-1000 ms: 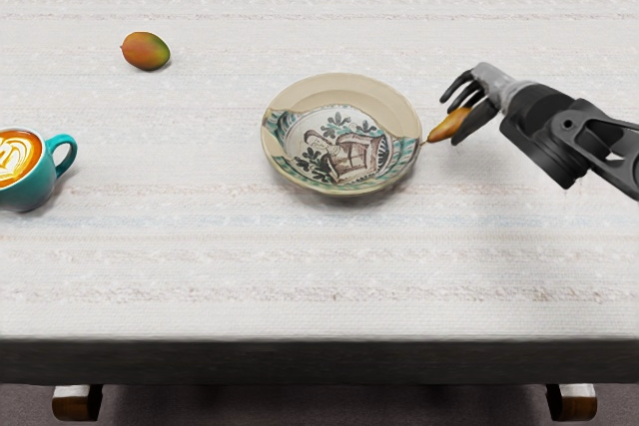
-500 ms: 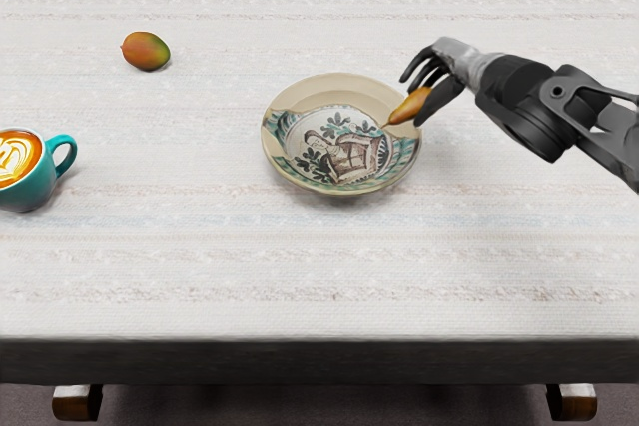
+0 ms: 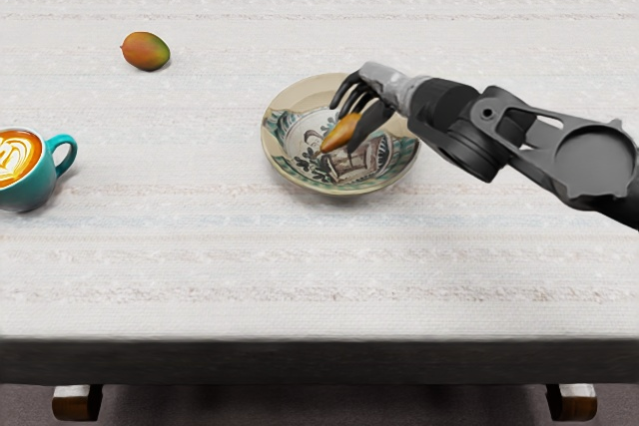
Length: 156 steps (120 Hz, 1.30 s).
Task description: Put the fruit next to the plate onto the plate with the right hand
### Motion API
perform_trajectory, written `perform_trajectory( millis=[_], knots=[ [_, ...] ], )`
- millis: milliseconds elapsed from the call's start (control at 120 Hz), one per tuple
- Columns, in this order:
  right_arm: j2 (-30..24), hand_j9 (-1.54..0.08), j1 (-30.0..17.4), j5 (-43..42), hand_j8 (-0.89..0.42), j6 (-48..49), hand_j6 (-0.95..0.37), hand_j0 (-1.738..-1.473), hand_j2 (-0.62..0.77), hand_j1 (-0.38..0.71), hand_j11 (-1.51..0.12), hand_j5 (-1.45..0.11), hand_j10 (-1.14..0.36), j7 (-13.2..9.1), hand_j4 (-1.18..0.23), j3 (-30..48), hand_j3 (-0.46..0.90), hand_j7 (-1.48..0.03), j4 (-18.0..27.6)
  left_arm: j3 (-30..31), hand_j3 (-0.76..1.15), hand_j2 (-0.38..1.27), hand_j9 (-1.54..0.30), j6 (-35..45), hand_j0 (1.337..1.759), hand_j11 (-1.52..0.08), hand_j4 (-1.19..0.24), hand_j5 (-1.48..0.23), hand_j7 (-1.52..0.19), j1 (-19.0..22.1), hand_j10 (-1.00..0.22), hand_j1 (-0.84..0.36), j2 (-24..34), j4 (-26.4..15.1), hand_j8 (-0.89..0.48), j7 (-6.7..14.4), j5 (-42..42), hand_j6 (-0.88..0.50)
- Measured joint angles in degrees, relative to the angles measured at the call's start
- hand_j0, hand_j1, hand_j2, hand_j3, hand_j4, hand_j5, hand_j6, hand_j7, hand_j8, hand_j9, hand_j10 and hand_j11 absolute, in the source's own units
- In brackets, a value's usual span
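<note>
Nearest on the pale worktop (image 3: 300, 266), well to the left of the plate, stands a teal coffee cup (image 3: 40, 182) with latte art on top; it plays no part here.

At the plate (image 3: 300, 97) itself is where things have changed. A second ago the right hand (image 3: 367, 99) was out past the plate's right rim with the small orange-yellow fruit (image 3: 341, 133) just at that rim. Half a second ago it had crossed to the plate's far right edge. Now the arm has reached further in from the right, and the fruit sits over the plate's painted middle. The fingers (image 3: 346, 95) are curled down around the fruit's upper end and clamped on it, with its lower tip pointing towards the plate's near left. Whether that tip already touches the plate cannot be told from this slant.

For the task, this means the carry is all but done (the fruit has gone from beside the plate to above its centre). What is likely left is to lower it if it is still clear of the plate, loosen the fingers and draw the hand back out to the right.

Farthest off, well beyond the plate to its far left, lies a mango (image 3: 146, 51), unmoved through all three views.
</note>
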Motion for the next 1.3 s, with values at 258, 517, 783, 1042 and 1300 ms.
perform_trajectory(
  millis=[258, 517, 783, 1042, 1300],
  knots=[
    [-0.7, -0.34, -0.2, 5.7, -0.17, 5.9, -0.26, -1.658, 0.17, -0.11, -0.35, -0.34, -0.21, -0.1, -0.24, 4.0, 0.00, -0.33, 0.0, 0.0, 0.00, 0.00, 0.00, 0.0, 1.658, 0.00, 0.00, 0.00, 0.00, 0.0, 0.00, 0.35, 0.0, 0.0, 0.00, 0.0, 0.0, 0.00],
    [-6.9, -0.10, -9.9, 31.0, -0.05, 37.8, -0.07, -1.658, 0.05, -0.28, -0.10, -0.10, -0.06, -0.1, -0.07, 25.3, 0.00, -0.09, -0.1, 0.0, 0.00, 0.00, 0.00, 0.0, 1.658, 0.00, 0.00, 0.00, 0.00, 0.0, 0.00, 0.35, 0.0, 0.0, 0.00, 0.0, 0.0, 0.00],
    [-9.4, -0.03, -29.0, 50.5, -0.01, 42.3, -0.02, -1.658, 0.01, -0.33, -0.03, -0.03, -0.02, -0.1, -0.02, 38.3, 0.00, -0.03, -0.1, 0.0, 0.00, 0.00, 0.00, 0.0, 1.658, 0.00, 0.00, 0.00, 0.00, 2.5, 0.00, 0.35, 0.0, 0.0, 0.00, 0.0, 0.0, 0.00],
    [-18.1, -0.01, -36.2, 58.0, 0.00, 42.6, 0.00, -1.658, 0.00, -0.34, -0.01, -0.01, 0.00, -0.1, 0.00, 44.7, 0.00, -0.01, -0.1, 0.0, 0.00, 0.00, 0.00, 0.0, 1.658, 0.00, 0.00, 0.00, 0.00, 2.8, 0.00, 0.35, 0.0, 0.0, 0.00, 0.0, 0.0, 0.00],
    [-26.8, 0.00, -37.8, 63.7, 0.00, 42.7, 0.00, -1.658, 0.00, -0.35, 0.00, 0.00, 0.00, -0.1, 0.00, 45.2, 0.00, 0.00, -0.2, 0.0, 0.00, 0.00, 0.00, 0.0, 1.658, 0.00, 0.00, 0.00, 0.00, 2.3, 0.00, 0.35, 0.0, 0.0, 0.00, 0.1, 0.0, 0.00]
  ],
)
